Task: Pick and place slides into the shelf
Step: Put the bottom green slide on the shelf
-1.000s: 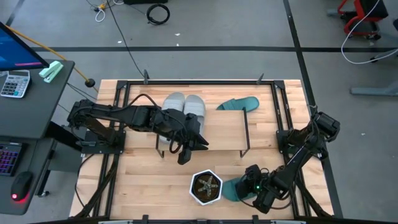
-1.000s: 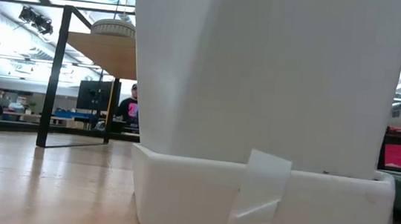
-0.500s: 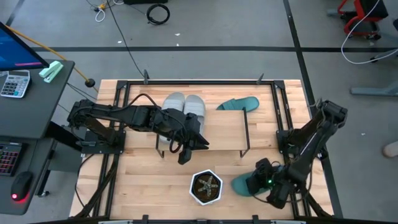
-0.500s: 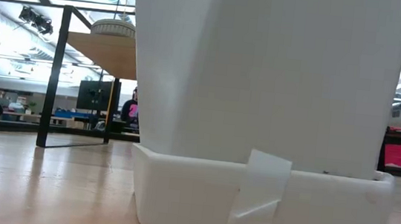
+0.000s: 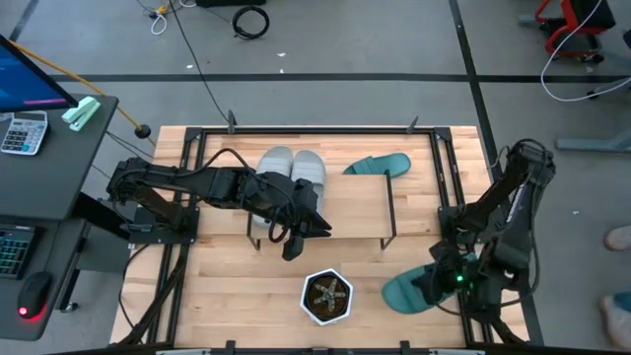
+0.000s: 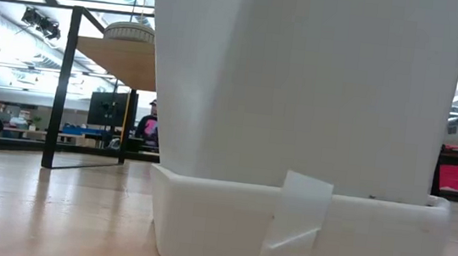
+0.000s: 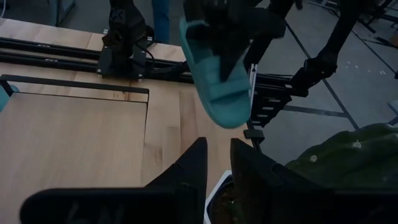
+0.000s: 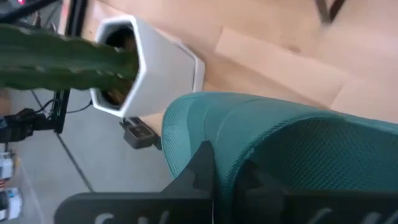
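Observation:
The shelf (image 5: 350,207) stands mid-table, with a light top board on thin black legs. Two light grey slides (image 5: 293,166) lie side by side on the left part of its top. One teal slide (image 5: 380,164) lies by its far right edge. My right gripper (image 5: 434,284), near the table's near right corner, is shut on the other teal slide (image 5: 402,293). That slide also shows in the left wrist view (image 7: 217,81). My left gripper (image 5: 320,229) hovers over the shelf's left part, narrowly open (image 7: 217,146) and holding nothing. My right gripper pinches the teal slide between its two fingers near its middle, coming from the table's right side. The textured teal surface (image 8: 236,143) fills the gap between the fingers. The slide is lifted clear and tilted, its free end (image 7: 229,115) lower.
A white hexagonal pot with a cactus-like plant (image 5: 327,298) stands near the table's near edge, left of the held slide, and fills the low view (image 6: 299,110). Black frame rails (image 5: 449,168) run along the table's sides. A person (image 6: 151,124) stands far behind the table.
My right gripper has moved toward the table's right edge and risen, staying shut on the teal slide. The slide has drawn away from the plant pot and lifted clear of the table; it no longer shows at table height in the low view.

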Controlling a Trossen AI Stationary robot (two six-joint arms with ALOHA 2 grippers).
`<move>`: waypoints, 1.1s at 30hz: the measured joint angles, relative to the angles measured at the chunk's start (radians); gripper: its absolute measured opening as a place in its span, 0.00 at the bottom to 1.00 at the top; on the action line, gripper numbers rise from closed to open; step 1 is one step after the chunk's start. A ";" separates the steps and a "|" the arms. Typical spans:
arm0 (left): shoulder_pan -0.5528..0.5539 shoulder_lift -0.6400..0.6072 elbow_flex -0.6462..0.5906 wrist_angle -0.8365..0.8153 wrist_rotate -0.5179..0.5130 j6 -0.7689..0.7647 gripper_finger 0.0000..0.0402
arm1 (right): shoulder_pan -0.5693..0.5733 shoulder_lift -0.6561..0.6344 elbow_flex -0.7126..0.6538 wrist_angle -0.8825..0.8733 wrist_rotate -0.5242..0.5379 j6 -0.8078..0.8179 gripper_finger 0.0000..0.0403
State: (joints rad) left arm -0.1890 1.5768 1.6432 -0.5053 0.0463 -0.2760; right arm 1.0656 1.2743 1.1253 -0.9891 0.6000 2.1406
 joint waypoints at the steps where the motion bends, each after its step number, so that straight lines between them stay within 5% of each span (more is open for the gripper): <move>1: 0.000 0.000 0.000 0.000 0.000 0.000 0.19 | 0.000 0.000 0.023 -0.033 0.009 -0.014 0.02; 13: 0.000 0.000 0.000 0.017 0.000 0.002 0.19 | -0.108 -0.002 0.260 -0.248 -0.062 -0.361 0.02; 33: -0.001 0.000 0.000 0.016 0.000 0.002 0.19 | -0.564 -0.163 0.289 -0.160 -0.389 -1.249 0.02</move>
State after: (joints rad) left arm -0.1898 1.5768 1.6428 -0.4896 0.0463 -0.2737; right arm 0.5015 1.1110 1.4147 -1.1491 0.2109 0.8911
